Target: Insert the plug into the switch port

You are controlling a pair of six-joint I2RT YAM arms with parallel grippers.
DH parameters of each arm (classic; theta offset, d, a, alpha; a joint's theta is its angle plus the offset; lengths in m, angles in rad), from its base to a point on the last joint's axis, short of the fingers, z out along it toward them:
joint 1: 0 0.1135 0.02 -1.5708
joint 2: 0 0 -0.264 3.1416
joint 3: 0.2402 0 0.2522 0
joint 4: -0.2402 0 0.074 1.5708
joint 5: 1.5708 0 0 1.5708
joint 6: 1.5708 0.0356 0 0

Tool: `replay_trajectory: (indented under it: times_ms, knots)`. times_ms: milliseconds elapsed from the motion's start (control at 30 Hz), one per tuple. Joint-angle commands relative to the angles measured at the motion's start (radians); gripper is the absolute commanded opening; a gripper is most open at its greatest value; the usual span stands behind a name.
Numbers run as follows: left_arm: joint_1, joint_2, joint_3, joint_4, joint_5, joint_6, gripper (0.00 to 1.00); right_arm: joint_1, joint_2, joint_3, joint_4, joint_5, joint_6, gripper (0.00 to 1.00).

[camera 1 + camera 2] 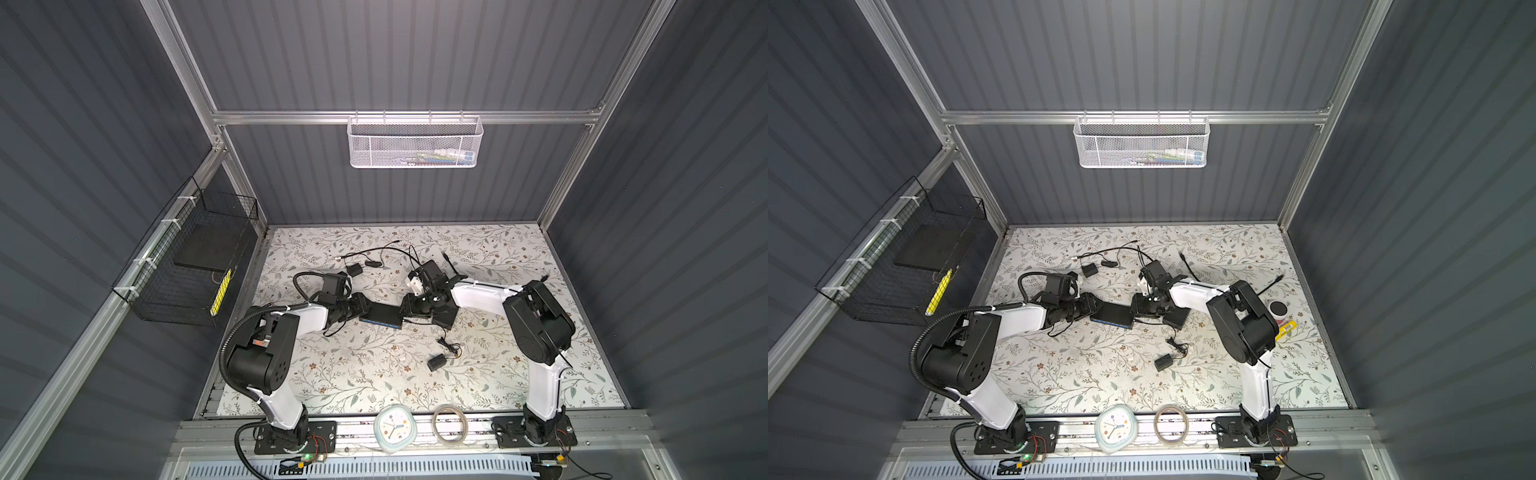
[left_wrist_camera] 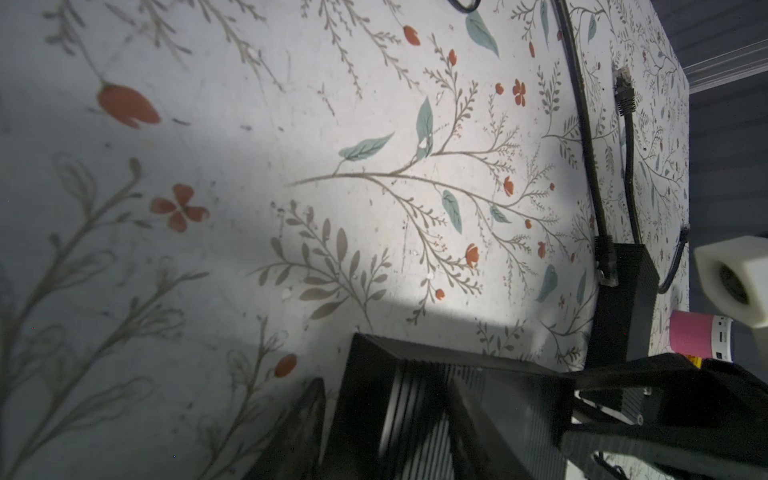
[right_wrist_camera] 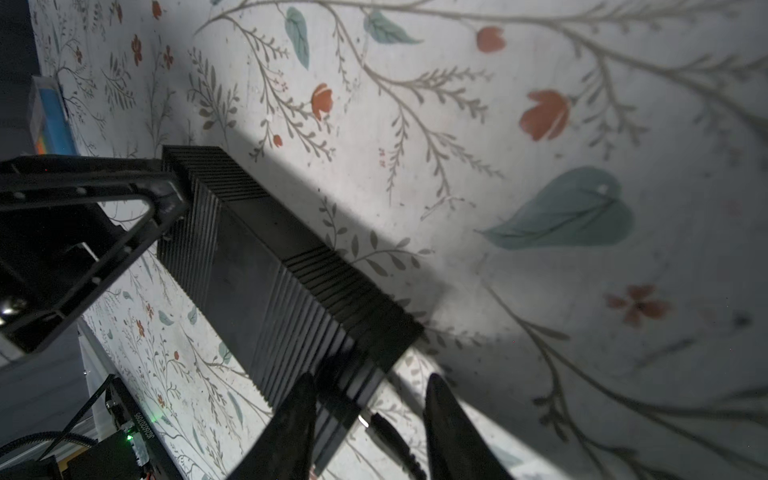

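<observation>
A flat black ribbed box with a blue strip [image 1: 380, 316] [image 1: 1113, 318] lies mid-table between both arms. The left gripper [image 1: 362, 309] [image 2: 386, 386] straddles one short end of the box [image 2: 415, 399], with a sliver of table showing between one finger [image 2: 303, 424] and the box. At the other short end the right gripper [image 1: 406, 309] [image 3: 371, 378] stands open. The black plug [image 3: 384, 430] lies loose between its fingers [image 3: 444, 415], silver tip close to the box's [image 3: 270, 257] corner. The switch port itself is hidden.
A second black box [image 1: 442, 316] [image 2: 623, 299] with cables plugged in sits right of the right gripper. Two power adapters [image 1: 436, 363] [image 1: 354, 270] and loose cables lie around. A pink-labelled jar [image 1: 1278, 309] stands at the right; a clock [image 1: 392, 428] and tape ring [image 1: 451, 424] rest on the front rail.
</observation>
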Motion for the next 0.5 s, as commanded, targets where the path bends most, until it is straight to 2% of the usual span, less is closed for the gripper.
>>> replay_trajectory:
  times_ms: [0, 167, 467]
  knots:
    - [0.007, 0.05, -0.066, -0.192, -0.019, 0.016, 0.48, 0.011, 0.014, 0.035, -0.017, -0.019, 0.025, 0.38]
    - [0.007, 0.037, -0.082, -0.191, -0.015, 0.015, 0.48, 0.039, 0.05, 0.08, -0.014, -0.043, 0.047, 0.27]
    - [0.01, 0.023, -0.101, -0.21, -0.048, 0.037, 0.48, 0.066, 0.094, 0.147, -0.011, -0.087, 0.087, 0.26]
